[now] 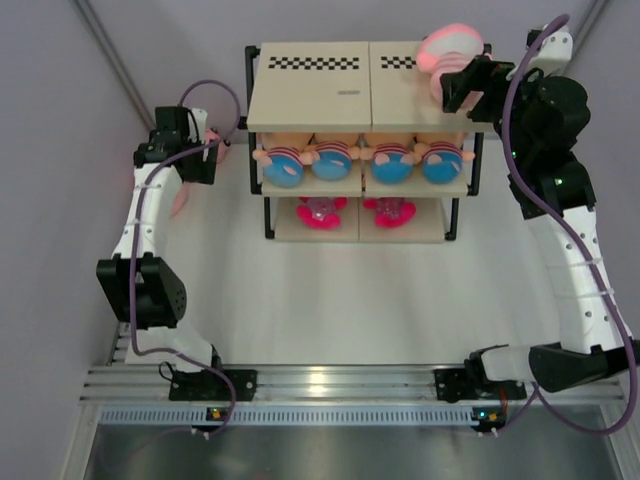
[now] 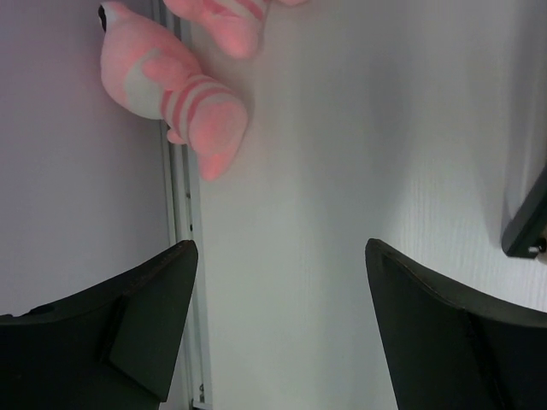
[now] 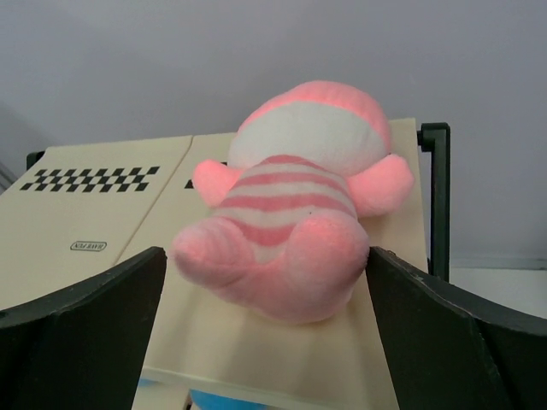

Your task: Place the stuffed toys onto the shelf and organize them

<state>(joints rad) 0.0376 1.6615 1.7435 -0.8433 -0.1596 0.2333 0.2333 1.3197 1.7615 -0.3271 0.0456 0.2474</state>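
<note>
Right fingers [image 3: 85, 342] apart flanking pink toy [image 3: 291, 222] on shelf [image 3: 94, 213]; left fingers [image 2: 128, 342] apart; label [image 3: 89, 246] unreadable

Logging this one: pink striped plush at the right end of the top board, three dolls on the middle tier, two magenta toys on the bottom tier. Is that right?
Not quite. The top external view shows four dolls on the middle tier, not three. The rest stands: pink striped plush at the right end of the top board, two magenta toys on the bottom tier.
</note>
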